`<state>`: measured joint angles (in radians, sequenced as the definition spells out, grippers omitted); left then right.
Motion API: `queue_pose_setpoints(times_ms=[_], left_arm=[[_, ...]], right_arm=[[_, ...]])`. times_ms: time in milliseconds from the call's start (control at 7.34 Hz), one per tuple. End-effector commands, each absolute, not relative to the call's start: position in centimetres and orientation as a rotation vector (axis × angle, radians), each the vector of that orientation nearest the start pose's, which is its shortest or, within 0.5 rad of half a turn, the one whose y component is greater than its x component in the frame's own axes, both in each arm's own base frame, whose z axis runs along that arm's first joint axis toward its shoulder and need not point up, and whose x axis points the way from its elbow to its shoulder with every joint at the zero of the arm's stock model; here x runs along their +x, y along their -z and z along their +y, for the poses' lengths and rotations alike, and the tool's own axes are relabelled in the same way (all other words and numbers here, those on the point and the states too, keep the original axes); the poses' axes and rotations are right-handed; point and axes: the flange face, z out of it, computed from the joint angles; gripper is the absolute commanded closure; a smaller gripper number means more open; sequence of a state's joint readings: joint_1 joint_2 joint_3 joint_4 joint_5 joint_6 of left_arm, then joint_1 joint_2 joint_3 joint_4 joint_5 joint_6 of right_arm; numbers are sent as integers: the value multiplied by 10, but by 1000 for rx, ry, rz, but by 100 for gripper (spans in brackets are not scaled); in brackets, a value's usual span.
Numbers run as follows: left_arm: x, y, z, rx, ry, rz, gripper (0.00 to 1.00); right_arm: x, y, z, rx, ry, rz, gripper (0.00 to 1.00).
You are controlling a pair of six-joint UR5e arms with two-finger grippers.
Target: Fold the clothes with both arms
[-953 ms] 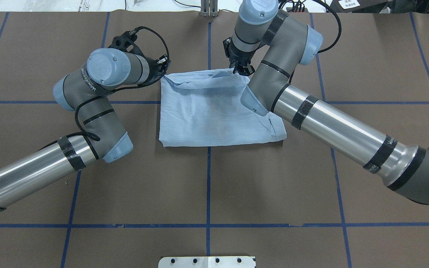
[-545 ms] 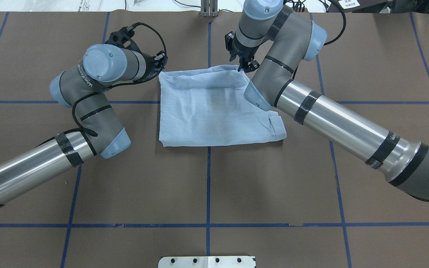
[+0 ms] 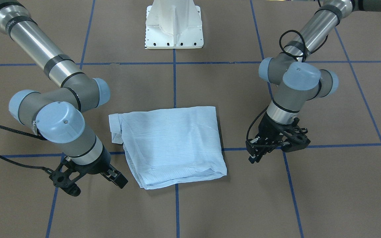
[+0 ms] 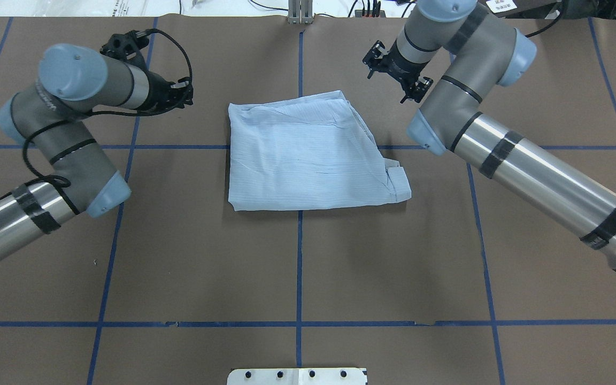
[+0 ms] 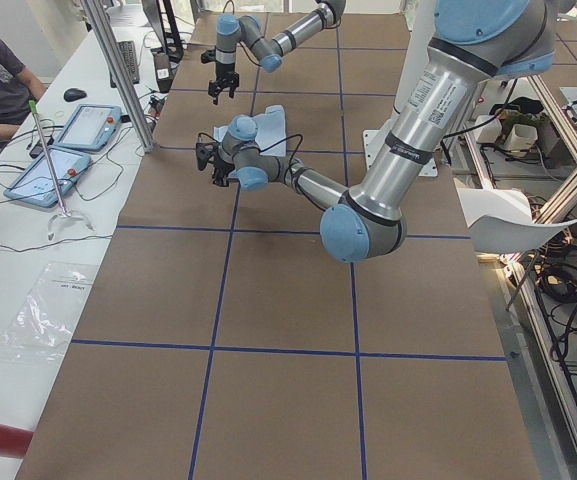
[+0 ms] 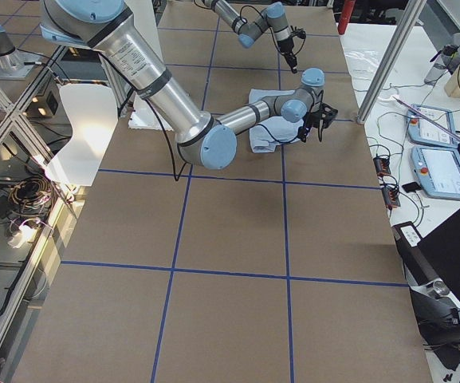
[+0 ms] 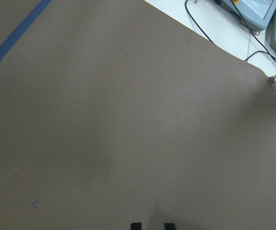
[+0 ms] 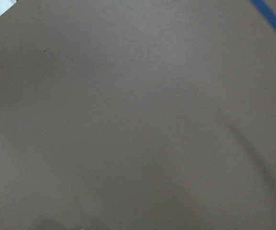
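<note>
While left arm (image 4: 72, 160) and right arm (image 4: 543, 182) crook at the wrist, shirt (image 4: 308, 160) lies folded flat between left gripper (image 7: 152, 225) and right gripper (image 3: 117, 178), touching neither. Left one stands narrowly parted, empty; the right one stands wide open, empty.

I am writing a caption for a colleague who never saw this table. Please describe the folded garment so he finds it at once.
Look at the brown table crossed by blue tape lines. Between the left arm and the right arm lies the shirt. It is the only soft thing there: pale blue, finely striped, folded into a rough square.
</note>
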<state>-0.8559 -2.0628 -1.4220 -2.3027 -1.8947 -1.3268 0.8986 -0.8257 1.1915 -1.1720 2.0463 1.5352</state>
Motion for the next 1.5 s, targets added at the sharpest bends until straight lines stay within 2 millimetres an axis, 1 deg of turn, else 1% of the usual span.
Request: queue_pose_setpoints(times_ms=[0, 136, 272, 408, 545, 681, 817, 953, 1089, 1225, 1362], left_arm=[[274, -414, -580, 351, 112, 1047, 53], [238, -444, -579, 390, 35, 1002, 45], [191, -476, -571, 423, -31, 959, 0], [134, -504, -569, 471, -121, 926, 0], [90, -536, -549, 486, -200, 917, 0], [71, -553, -532, 483, -225, 915, 0], [67, -569, -522, 445, -206, 908, 0], [39, -561, -517, 440, -153, 904, 0], [17, -567, -493, 455, -142, 890, 0], [-14, -569, -466, 483, -118, 863, 0], [-36, -576, -456, 499, -97, 843, 0]], right_arm=[[-323, -392, -650, 33, -455, -816, 0], [-288, -408, -626, 61, -358, -774, 0], [-251, -426, -596, 84, -290, -745, 0], [-210, -452, -567, 97, -245, -713, 0], [-181, -474, -555, 79, -215, -718, 0], [-160, -502, -544, 56, -193, -709, 0], [-149, -516, -532, 53, -178, -698, 0], [-134, -506, -513, 76, -168, -709, 0], [-119, -530, -488, 63, -125, -695, 0], [-104, -543, -467, 55, -85, -695, 0], [-81, -553, -458, 44, -83, -717, 0]])
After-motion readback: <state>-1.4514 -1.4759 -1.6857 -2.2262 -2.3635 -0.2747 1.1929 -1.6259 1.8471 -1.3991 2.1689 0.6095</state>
